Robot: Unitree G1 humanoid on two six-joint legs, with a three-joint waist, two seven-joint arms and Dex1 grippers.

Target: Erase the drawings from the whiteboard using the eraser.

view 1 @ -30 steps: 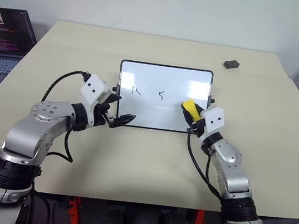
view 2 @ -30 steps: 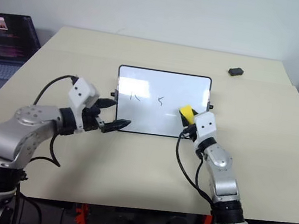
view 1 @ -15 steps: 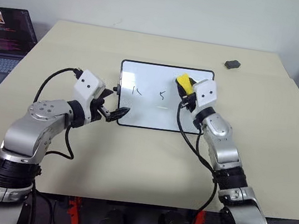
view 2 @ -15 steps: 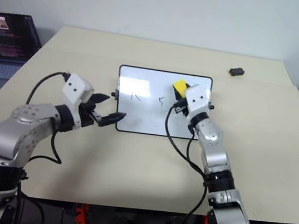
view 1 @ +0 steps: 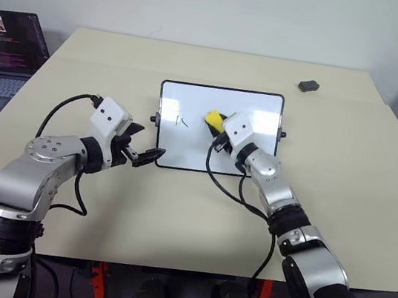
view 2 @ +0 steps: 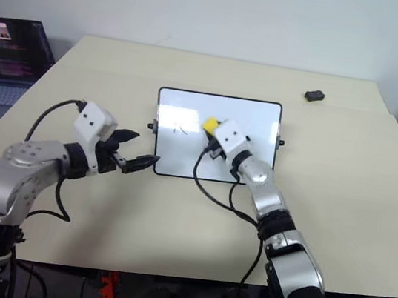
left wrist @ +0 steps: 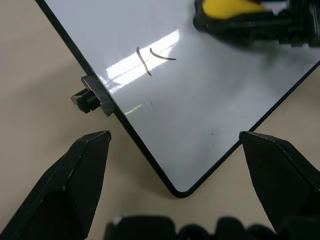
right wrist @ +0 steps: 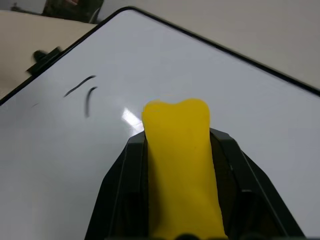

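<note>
The whiteboard (view 1: 184, 147) stands tilted in the middle of the table. A thin black squiggle of the drawings (view 1: 183, 121) shows on its left part, also in the wrist views (left wrist: 150, 57) (right wrist: 85, 92). My right gripper (view 1: 215, 124) is shut on the yellow eraser (view 1: 212, 118), which sits on the board's middle, just right of that squiggle. In the right wrist view the eraser (right wrist: 180, 165) stands between the two black fingers (right wrist: 127, 175). My left gripper (view 1: 145, 157) is open beside the board's near left corner (left wrist: 180, 190), with nothing in it.
A laptop (view 1: 3, 52) stands open at the far left beside the table. A small dark grey lump (view 1: 309, 84) lies at the table's back right. A black knob (left wrist: 87, 100) juts from the board's left side.
My right gripper swept the eraser left and away from me, from the board's near right edge to its middle; the middle squiggle no longer shows. The left gripper drew slightly left, off the board's edge.
</note>
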